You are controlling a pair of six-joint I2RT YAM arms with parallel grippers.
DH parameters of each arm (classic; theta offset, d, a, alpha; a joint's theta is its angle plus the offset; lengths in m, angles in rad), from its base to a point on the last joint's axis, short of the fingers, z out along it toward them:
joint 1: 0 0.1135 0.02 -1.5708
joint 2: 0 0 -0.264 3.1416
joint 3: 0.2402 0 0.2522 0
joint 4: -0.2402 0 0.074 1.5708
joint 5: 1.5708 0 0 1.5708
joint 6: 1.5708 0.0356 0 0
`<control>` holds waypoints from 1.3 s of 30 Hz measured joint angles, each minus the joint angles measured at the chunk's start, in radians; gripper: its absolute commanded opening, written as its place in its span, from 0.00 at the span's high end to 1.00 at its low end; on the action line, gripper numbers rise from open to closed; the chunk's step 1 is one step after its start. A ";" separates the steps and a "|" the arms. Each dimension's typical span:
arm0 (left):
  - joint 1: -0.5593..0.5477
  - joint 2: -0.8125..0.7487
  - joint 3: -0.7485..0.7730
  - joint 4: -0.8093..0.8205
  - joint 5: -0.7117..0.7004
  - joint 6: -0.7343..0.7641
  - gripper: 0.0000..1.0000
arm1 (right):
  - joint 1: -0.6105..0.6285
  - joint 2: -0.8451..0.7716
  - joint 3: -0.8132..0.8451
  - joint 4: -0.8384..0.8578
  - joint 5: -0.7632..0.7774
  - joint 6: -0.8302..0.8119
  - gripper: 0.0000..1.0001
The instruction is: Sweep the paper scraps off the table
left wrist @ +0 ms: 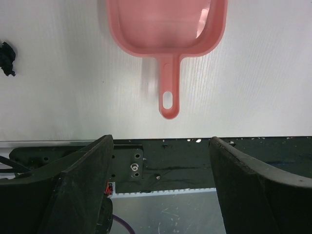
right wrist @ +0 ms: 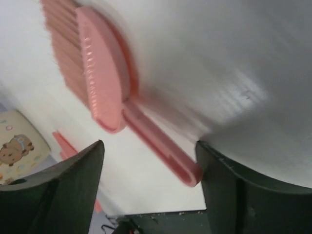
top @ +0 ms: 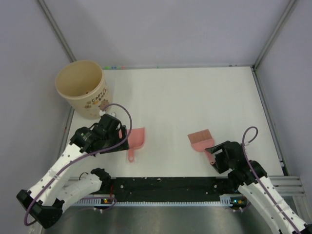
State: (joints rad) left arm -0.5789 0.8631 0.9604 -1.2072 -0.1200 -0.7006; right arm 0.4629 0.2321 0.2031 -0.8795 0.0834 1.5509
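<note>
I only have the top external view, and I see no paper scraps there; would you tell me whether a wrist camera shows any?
Observer: Yes, the left wrist view shows one black paper scrap on the table, at that picture's left edge, apart from the pink dustpan.
Operator: Thank you. Is that arm holding the dustpan?
Observer: No. The left gripper is open, and the dustpan's handle ends short of its fingers.
Operator: And on the right side?
Observer: The right gripper is open too; the brush lies on the table, its handle's end between the fingers.
</note>
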 measured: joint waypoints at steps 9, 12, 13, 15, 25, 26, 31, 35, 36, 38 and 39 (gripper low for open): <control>0.000 -0.029 -0.003 -0.010 -0.005 0.000 0.16 | 0.000 0.127 0.067 -0.014 -0.029 0.013 0.01; 0.000 -0.041 -0.001 -0.020 -0.008 0.000 0.17 | 0.000 0.204 0.105 -0.052 -0.028 0.000 0.01; 0.000 -0.043 0.003 -0.027 -0.010 0.000 0.17 | 0.000 0.241 0.128 -0.069 -0.026 -0.014 0.01; 0.000 -0.048 0.018 -0.036 -0.017 0.000 0.17 | 0.000 0.312 0.181 -0.086 -0.020 -0.050 0.01; 0.000 -0.151 0.117 -0.042 -0.090 0.022 0.16 | 0.000 0.632 0.641 -0.093 0.111 -0.379 0.01; 0.000 -0.160 0.123 -0.041 -0.099 0.023 0.16 | 0.000 0.643 0.673 -0.087 0.121 -0.402 0.01; 0.000 -0.191 0.136 -0.037 -0.138 0.027 0.15 | 0.000 0.659 0.805 -0.011 0.160 -0.542 0.01; 0.000 -0.223 0.136 -0.023 -0.174 0.032 0.13 | 0.000 0.653 0.821 0.073 0.158 -0.615 0.01; 0.000 -0.233 0.136 -0.019 -0.183 0.034 0.12 | 0.000 0.650 0.820 0.092 0.158 -0.629 0.01; 0.000 -0.249 0.136 -0.014 -0.200 0.037 0.12 | 0.000 0.638 0.813 0.128 0.156 -0.643 0.01; 0.000 -0.258 0.136 -0.012 -0.210 0.038 0.11 | 0.000 0.623 0.800 0.157 0.153 -0.649 0.01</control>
State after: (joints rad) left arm -0.5789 0.6052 1.0962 -1.2190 -0.3302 -0.6628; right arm 0.4629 0.8555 1.0031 -0.7227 0.2363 0.9016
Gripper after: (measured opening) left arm 0.875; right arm 0.988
